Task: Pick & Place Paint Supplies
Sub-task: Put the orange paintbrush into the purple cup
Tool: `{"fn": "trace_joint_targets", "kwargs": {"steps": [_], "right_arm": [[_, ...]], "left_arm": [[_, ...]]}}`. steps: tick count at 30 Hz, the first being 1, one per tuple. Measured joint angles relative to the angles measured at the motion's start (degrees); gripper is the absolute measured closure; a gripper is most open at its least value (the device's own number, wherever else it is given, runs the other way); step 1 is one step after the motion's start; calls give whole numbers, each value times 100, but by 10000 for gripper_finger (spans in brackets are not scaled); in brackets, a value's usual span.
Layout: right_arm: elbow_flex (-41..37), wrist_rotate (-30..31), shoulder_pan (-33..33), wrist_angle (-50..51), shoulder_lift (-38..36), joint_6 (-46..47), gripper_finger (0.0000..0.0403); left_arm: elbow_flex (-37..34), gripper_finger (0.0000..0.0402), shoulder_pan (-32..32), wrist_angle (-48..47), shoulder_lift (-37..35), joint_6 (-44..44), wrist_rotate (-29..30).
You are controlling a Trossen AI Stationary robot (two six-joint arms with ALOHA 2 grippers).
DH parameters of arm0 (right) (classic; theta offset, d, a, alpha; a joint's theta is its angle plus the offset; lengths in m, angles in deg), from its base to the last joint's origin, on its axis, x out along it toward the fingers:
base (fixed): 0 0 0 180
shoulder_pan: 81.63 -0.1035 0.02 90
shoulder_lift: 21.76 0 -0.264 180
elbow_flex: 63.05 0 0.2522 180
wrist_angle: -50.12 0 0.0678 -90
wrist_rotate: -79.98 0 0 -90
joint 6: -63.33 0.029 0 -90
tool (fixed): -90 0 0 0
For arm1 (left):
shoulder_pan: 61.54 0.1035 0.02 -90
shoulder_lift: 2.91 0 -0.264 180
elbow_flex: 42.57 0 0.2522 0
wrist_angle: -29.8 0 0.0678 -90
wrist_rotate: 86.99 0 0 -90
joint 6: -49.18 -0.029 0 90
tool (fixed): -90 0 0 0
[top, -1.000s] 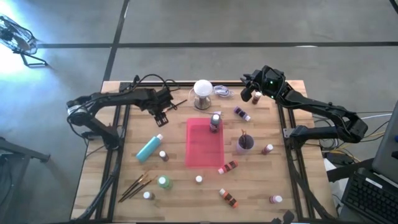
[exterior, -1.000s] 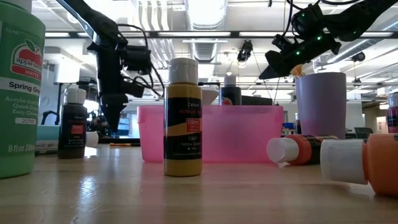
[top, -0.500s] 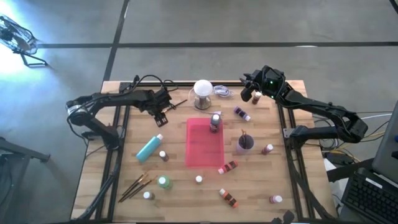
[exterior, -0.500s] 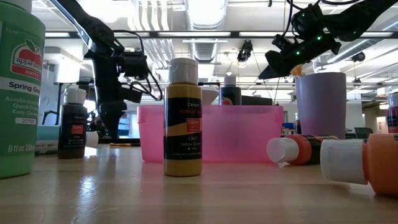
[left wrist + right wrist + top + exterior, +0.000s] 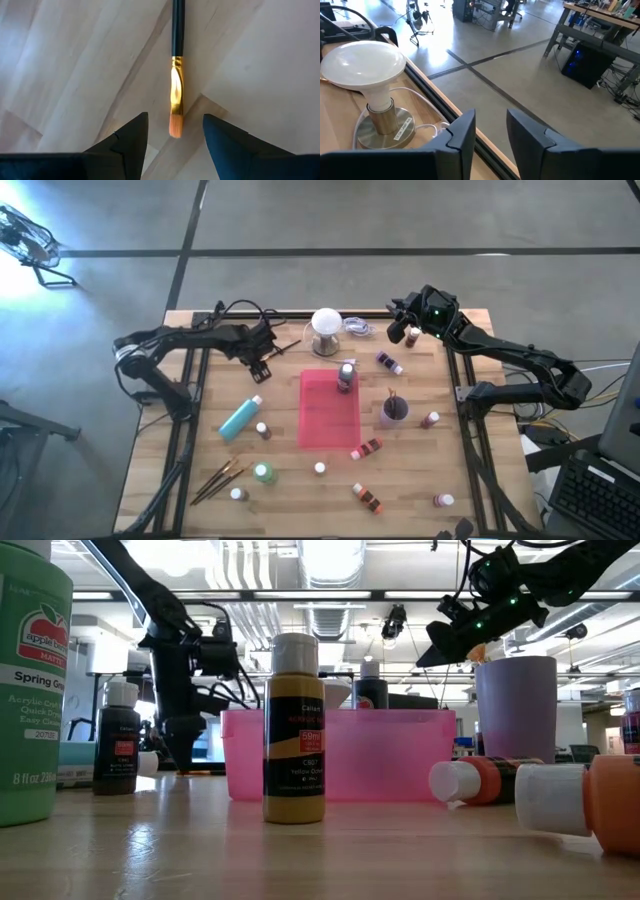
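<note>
Paintbrush point(image 5: 176, 95) flat on the surface, left gripper point(image 5: 172, 131) poised over its bristle tip, jaws apart — reach step; next, lower and close — right gripper point(image 5: 489, 131) idle, jaws slightly apart.

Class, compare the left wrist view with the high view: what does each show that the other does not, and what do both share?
Only the left wrist view shows the detail of the thin paintbrush: black handle, gold ferrule and orange bristles, its tip lying on the wood between the left gripper's open dark fingers.

Only the high view shows the rest of the layout: the flat pink rectangular tray, the large teal bottle, the lilac cup and the right gripper at the far edge.

Both show the pale wooden table and the left gripper.
</note>
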Motion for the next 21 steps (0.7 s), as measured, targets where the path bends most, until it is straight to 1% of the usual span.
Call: {"fn": "trace_joint_targets", "kwargs": {"steps": [5,10,12,15,21], "right_arm": [[-1,1,0,0,-1,0,319],[-2,2,0,0,0,-2,338],[-1,2,0,0,0,-2,345],[-2,1,2,0,0,-2,353],[-2,1,7,0,0,-2,360]], "left_arm": [[26,207,0,14,176,-16,131],[23,207,5,21,184,-114,194],[21,214,9,24,186,-123,197],[19,236,9,27,190,-161,197],[16,305,9,29,196,-173,240]]}}
